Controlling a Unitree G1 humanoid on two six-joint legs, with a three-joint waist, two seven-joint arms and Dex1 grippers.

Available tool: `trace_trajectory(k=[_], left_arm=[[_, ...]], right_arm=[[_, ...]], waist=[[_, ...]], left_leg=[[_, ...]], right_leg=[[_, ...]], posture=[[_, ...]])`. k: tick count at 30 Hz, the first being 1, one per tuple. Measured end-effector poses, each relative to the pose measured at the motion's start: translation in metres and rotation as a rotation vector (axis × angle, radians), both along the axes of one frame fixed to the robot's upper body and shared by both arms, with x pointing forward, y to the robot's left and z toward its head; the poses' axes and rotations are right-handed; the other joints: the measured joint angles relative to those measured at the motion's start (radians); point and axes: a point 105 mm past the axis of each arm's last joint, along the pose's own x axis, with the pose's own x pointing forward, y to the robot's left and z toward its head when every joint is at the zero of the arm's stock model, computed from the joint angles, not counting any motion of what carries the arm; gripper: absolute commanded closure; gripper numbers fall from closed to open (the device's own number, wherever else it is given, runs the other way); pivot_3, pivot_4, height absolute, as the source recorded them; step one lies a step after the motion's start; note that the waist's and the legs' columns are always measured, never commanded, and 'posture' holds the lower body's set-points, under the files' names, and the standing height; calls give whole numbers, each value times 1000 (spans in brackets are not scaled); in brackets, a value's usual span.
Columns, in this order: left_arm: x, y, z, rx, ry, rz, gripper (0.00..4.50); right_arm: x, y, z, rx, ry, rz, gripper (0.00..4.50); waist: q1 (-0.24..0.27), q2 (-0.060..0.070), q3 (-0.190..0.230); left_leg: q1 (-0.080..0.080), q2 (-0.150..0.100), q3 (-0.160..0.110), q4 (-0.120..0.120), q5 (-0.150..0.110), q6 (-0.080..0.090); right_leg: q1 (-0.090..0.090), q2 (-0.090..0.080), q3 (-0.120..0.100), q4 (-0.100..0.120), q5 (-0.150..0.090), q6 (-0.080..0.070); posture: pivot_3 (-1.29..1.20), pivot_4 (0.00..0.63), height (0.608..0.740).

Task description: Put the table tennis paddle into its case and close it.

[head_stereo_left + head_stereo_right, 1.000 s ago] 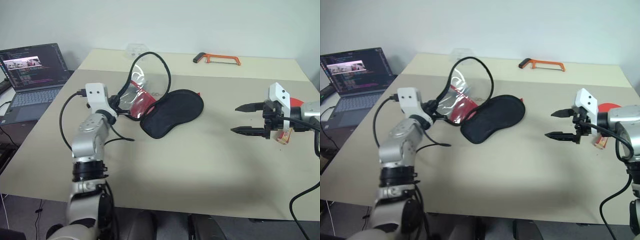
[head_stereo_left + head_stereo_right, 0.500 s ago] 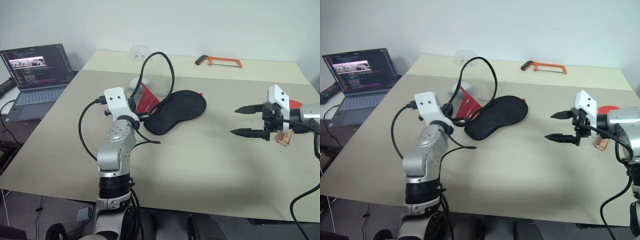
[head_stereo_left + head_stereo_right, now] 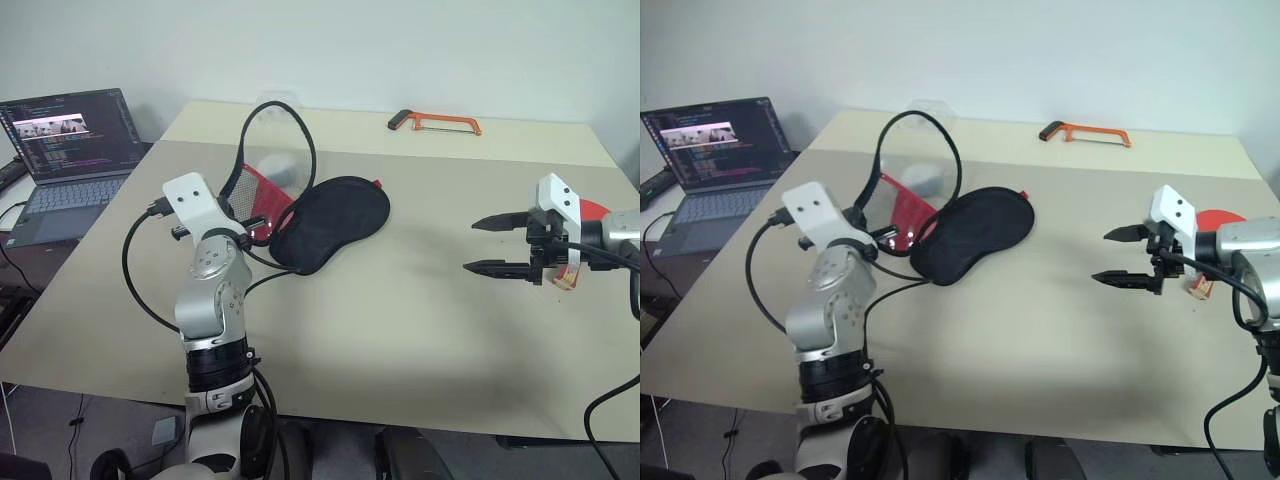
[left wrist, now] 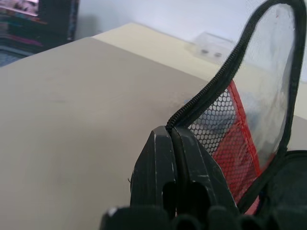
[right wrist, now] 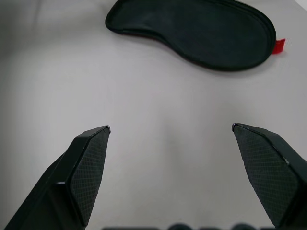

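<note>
Red soft zip pouch with black lining point(image 3: 325, 222) lies open on the beige tabletop point(image 3: 400, 300), its black inner half flat and its red mesh-pocketed flap lifted. Nearest, the left gripper point(image 4: 171, 135) has its two black fingers pressed together on the flap's black zip edge. To the right, the right gripper point(image 3: 490, 244) hovers over bare table, jaws spread wide and empty. Just behind it lies the red-faced table tennis paddle with pale wooden handle point(image 3: 588, 212). Farther back rests an orange-framed hacksaw point(image 3: 435, 121).
</note>
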Motion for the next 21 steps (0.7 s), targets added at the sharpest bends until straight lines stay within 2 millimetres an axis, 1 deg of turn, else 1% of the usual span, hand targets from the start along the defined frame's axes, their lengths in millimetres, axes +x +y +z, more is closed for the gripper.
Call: trace_trajectory(k=[5, 8, 10, 13, 16, 19, 21], left_arm=[[-3, -24, -16, -127, 58, -63, 4451], [-4, -40, -29, -215, 110, -117, 4451], [-6, -48, -36, -256, 141, -141, 4451], [-6, -45, -38, -277, 146, -131, 4451], [-6, -37, -34, -252, 134, -117, 4451], [-5, -24, -27, -217, 105, -93, 4451], [-4, -20, -22, -185, 87, -91, 4451]], right_arm=[[0, 0, 0, 0, 0, 1, 0], [0, 0, 0, 0, 1, 2, 0], [0, 0, 0, 0, 1, 2, 0], [0, 0, 0, 0, 2, 3, 0], [0, 0, 0, 0, 2, 3, 0], [0, 0, 0, 0, 3, 1, 0], [0, 0, 0, 0, 3, 1, 0]], waist=[[2, 0, 0], [2, 0, 0], [2, 0, 0], [2, 0, 0], [1, 0, 0], [1, 0, 0], [1, 0, 0]], left_leg=[[0, 0, -1, 0, 0, 0], [0, 0, -1, 0, 0, 0], [0, -1, -1, 0, 0, 0], [0, -1, -1, 0, 0, 0], [0, -1, -1, 0, 0, 0], [0, -1, -1, 0, 0, 0], [0, -1, -1, 0, 0, 0]], right_leg=[[1, 0, -1, -1, 0, 0], [1, 0, -1, -1, 0, 0], [1, 0, -1, -1, 0, 0], [1, 0, -1, -1, 0, 0], [1, 0, 0, -1, 0, 0], [1, 1, 0, -1, 0, 0], [1, 1, 0, -1, 0, 0]], posture=[[0, 150, 740], [0, 150, 740], [0, 150, 740], [0, 150, 740], [0, 150, 740], [0, 150, 740], [0, 150, 740]])
